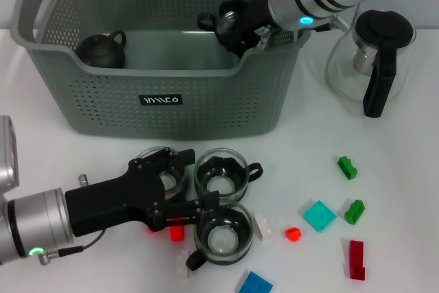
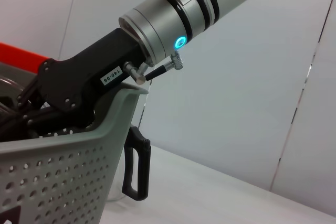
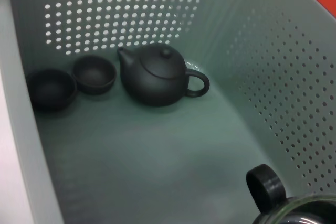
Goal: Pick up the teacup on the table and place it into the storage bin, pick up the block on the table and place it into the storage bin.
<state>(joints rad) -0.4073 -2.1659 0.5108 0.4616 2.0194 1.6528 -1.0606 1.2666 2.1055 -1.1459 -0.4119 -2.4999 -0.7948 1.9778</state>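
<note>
My right gripper [image 1: 232, 27] hangs over the right end of the storage bin [image 1: 171, 108], shut on a glass teacup [image 1: 226, 24] with a black handle. In the right wrist view that teacup [image 3: 296, 211] shows just above the bin floor [image 3: 157, 156]. My left gripper [image 1: 192, 180] hovers above the table at the front left, open, with another glass teacup [image 1: 163, 173] below its fingers. Two more glass teacups [image 1: 219, 175] [image 1: 223, 235] stand right beside it. A red block [image 1: 177, 232] lies under the left gripper's lower finger.
In the bin sit a black teapot [image 3: 156, 74] and two small dark cups [image 3: 94, 74]. A glass jug [image 1: 374, 60] with a black handle stands to the bin's right. Green [image 1: 347, 167], teal [image 1: 319, 215], red [image 1: 293, 233], dark red [image 1: 356, 259] and blue [image 1: 255, 284] blocks lie scattered front right.
</note>
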